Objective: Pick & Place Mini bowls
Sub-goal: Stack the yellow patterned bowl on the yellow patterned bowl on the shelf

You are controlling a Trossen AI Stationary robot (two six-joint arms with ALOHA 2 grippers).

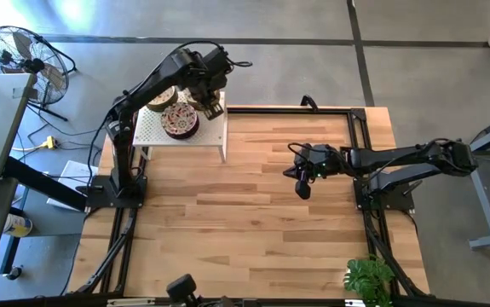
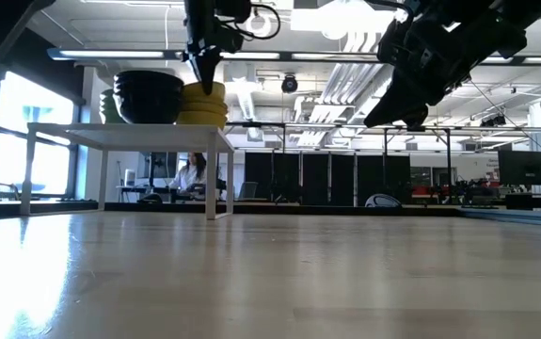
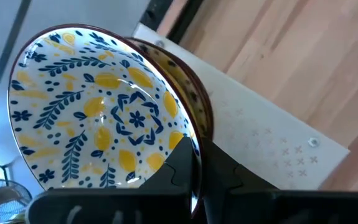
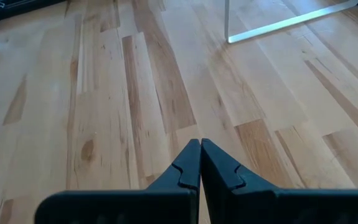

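Left gripper: the left gripper (image 3: 194, 177) is up over the small white stand (image 1: 152, 130) at the back left of the table, and its fingers are pinched onto the rim of a mini bowl (image 3: 98, 115). That one's white inside with blue leaves and yellow lemon-ish blobs.

Bowl in hand: tilted up on edge in the left wrist view, leaning right against another bowl (image 3: 188, 93) behind it. Can't tell if it's fully off the stack yet or just tipped.

Other bowls: all bunched on the stand as far as I can see. From above there's a dark patterned one (image 1: 179, 120) and a paler one (image 1: 161, 96) partly under the arm. The low view shows a dark stack (image 2: 148, 96) and a yellow stack (image 2: 204, 104) side by side, plus a greenish bit behind.

Right gripper: the right gripper (image 4: 200, 163) hangs above bare wood near the middle-right of the table (image 1: 262, 222), fingers pressed together, holding nothing. Looks like it's just waiting.

Progress: honestly looks like early days. I see no bowls down on the tabletop anywhere, so nothing looks placed yet.

Left to do: lift this bowl clear, set it down somewhere on the table, then repeat for the rest. Where exactly they're meant to go, I can't tell.
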